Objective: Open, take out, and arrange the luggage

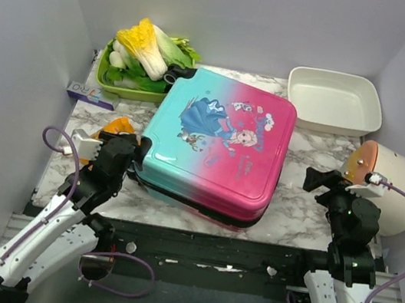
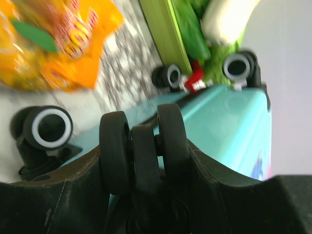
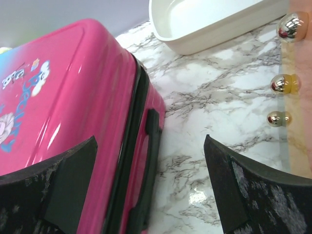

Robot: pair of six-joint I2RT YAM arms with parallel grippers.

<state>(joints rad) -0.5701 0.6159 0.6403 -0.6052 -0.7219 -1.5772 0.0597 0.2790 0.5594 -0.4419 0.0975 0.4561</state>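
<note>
The luggage (image 1: 219, 143) lies flat and closed in the middle of the marble table, its teal half on the left and its pink half on the right. My left gripper (image 1: 135, 157) is at its near-left corner, shut on a black double wheel (image 2: 144, 141); both fingers press the wheel's outer sides. The teal shell (image 2: 229, 126) and other wheels show beyond it. My right gripper (image 1: 315, 178) hovers open just right of the pink side (image 3: 83, 83), with the black zipper trim and side handle (image 3: 148, 161) beyond its fingers.
A white tray (image 1: 335, 100) stands at the back right. A green tray with cabbage (image 1: 113, 78) is at the back left, with a small box (image 1: 88, 93) and an orange snack bag (image 1: 113, 125) near it. A round white container with a peach lid (image 1: 395, 188) sits far right.
</note>
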